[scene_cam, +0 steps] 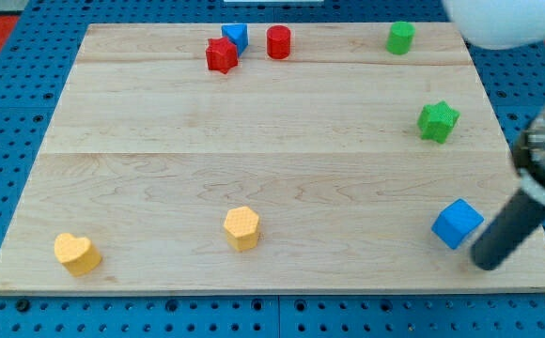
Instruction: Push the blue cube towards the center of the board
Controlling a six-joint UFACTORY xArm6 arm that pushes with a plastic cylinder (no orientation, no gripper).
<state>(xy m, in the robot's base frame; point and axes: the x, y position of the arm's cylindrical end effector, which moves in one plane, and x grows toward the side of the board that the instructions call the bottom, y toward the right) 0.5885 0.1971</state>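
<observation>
My tip (487,260) is a bare rod end with nothing to grasp, resting just to the view's right and slightly below the blue cube (458,223), almost touching it. That cube sits near the wooden board's (254,141) bottom-right corner. From the cube, the green star (438,121) lies towards the view's top and the yellow hexagon (241,227) well apart to the view's left.

High, near, angled over board (254,122)

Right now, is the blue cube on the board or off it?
On. The blue cube sits inside the board's lower right corner, my tip beside it.
</observation>
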